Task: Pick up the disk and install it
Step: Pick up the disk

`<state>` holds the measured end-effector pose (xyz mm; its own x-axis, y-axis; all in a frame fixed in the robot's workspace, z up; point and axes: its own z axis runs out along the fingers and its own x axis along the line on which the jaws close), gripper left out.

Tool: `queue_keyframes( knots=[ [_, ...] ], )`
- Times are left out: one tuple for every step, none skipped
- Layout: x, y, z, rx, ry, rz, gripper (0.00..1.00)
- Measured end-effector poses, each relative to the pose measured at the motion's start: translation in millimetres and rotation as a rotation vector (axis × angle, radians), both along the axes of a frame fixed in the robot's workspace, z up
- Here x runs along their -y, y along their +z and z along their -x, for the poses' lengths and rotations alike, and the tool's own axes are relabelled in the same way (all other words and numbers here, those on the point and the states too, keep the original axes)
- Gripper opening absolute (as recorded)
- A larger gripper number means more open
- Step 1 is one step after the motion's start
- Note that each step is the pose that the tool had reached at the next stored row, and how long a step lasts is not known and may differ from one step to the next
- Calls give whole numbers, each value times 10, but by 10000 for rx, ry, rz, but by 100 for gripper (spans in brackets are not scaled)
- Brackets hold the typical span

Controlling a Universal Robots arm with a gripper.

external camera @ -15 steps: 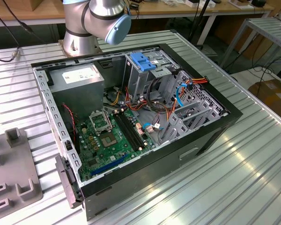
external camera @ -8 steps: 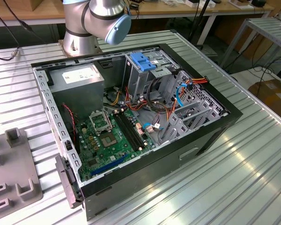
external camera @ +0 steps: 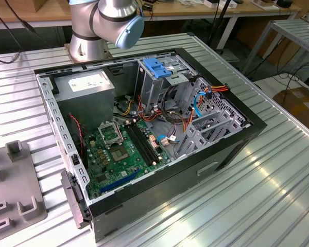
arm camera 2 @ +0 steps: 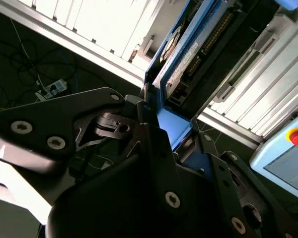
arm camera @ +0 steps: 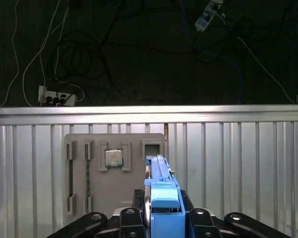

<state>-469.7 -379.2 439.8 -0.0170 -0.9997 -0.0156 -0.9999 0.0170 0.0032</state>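
**Disk held in the gripper, not yet in the computer case**

Disk (arm camera: 160, 171) is held on edge, near the grey tray (arm camera: 89, 193) and over the slatted table (arm camera: 238, 168). The gripper (arm camera: 162, 210) has its fingers closed on the disk's blue bracket. The second wrist view shows the same: the gripper (arm camera 2: 173, 128) clamps the blue end, and the disk (arm camera 2: 186, 54) extends away from it.

Judgement: gripping the bracket rather than the metal body keeps the label face and the connector edge clear. The on-edge hold suits a narrow slot.

In the exterior view the computer case (external camera: 195, 170) lies open on its side, which leaves its inside reachable from above. The blue latch (external camera: 157, 67) sits on top of its drive cage.

Count:
- one disk
- one gripper
- one tray holding one chip (arm camera: 114, 157)
- one case
- one latch
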Motion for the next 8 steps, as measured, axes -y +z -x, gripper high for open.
queue_keyframes(
  knots=[
    [0, 12, 0, 0, -1, 0, 37],
    [0, 32, 0, 0, 0, 0, 37],
    [0, 45, 0, 0, 0, 0, 37],
    [0, 56, 0, 0, 0, 0, 37],
    [0, 69, 0, 0, 0, 0, 37],
    [0, 80, 0, -1, 0, 0, 37],
    [0, 92, 0, 0, 0, 0, 37],
    [0, 104, 0, 0, 0, 0, 37]
  ],
)
